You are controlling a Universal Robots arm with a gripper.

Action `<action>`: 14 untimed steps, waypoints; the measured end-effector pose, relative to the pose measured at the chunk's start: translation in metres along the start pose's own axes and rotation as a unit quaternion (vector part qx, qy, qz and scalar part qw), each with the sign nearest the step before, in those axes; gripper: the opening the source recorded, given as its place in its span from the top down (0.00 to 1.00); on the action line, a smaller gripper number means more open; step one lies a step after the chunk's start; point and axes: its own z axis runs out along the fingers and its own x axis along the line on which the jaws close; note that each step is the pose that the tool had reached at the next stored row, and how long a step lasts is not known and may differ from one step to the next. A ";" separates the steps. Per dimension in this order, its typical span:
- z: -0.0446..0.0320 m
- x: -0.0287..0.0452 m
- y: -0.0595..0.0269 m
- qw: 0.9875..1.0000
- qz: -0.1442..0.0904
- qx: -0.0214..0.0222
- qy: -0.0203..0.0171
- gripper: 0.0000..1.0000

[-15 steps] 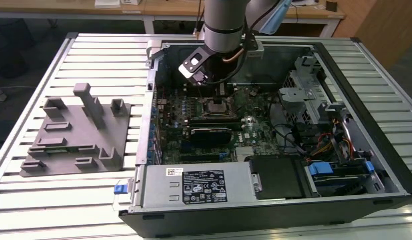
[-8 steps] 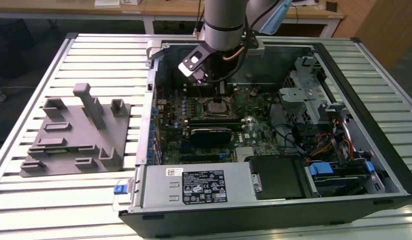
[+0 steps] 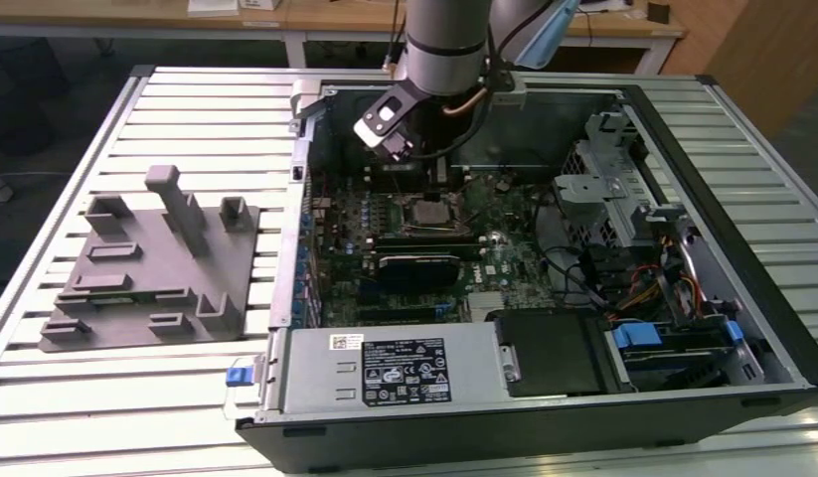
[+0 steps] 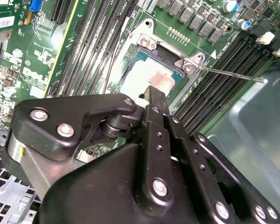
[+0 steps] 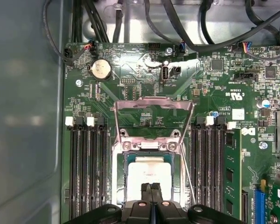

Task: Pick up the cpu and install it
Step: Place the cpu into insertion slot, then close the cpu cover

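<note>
The cpu (image 5: 149, 169) is a pale silver square lying flat in the motherboard socket (image 5: 119, 172), and it also shows in the second wrist view (image 4: 142, 77). The socket's metal load plate (image 5: 154, 109) is swung open, and its thin lever (image 4: 233, 74) sticks out to one side. My gripper (image 5: 151, 189) hangs just over one edge of the cpu with its two black fingers (image 4: 154, 95) pressed together and nothing between them. In the exterior view the arm reaches down into the open computer case (image 3: 780, 328) above the socket (image 3: 428, 211).
A grey fixture plate with upright posts (image 3: 150, 268) lies on the slatted table at the exterior view's left. Memory slots (image 5: 86, 168) flank the socket on both sides. Black cables (image 5: 177, 23) run along the board's edge. A power supply (image 3: 382, 373) and a drive cage (image 3: 621, 199) fill other parts of the case.
</note>
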 end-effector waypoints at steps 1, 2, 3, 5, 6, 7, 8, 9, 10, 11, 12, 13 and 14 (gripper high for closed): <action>-0.0005 0.0000 0.0000 1.000 0.000 0.000 0.000 0.89; -0.0010 0.0000 0.0000 1.000 0.000 0.000 0.000 0.89; -0.0016 0.0000 0.0001 1.000 0.000 0.000 0.000 0.89; -0.0031 0.0000 0.0001 1.000 0.000 0.000 0.000 0.89; -0.0039 0.0000 0.0001 1.000 0.000 0.000 0.000 0.89; -0.0048 0.0000 0.0001 1.000 0.000 0.001 0.000 0.89; -0.0056 0.0000 0.0001 1.000 0.000 0.001 0.000 0.89; -0.0067 0.0000 0.0002 1.000 0.000 0.001 0.000 0.89; -0.0077 -0.0001 0.0002 1.000 0.000 0.001 0.000 0.89; -0.0087 -0.0001 0.0002 1.000 0.000 0.001 0.000 0.89; -0.0098 -0.0001 0.0003 1.000 0.000 0.001 0.000 0.89; -0.0110 -0.0001 0.0003 1.000 0.000 0.001 0.000 0.89; -0.0123 -0.0001 0.0004 1.000 0.000 0.002 0.000 0.89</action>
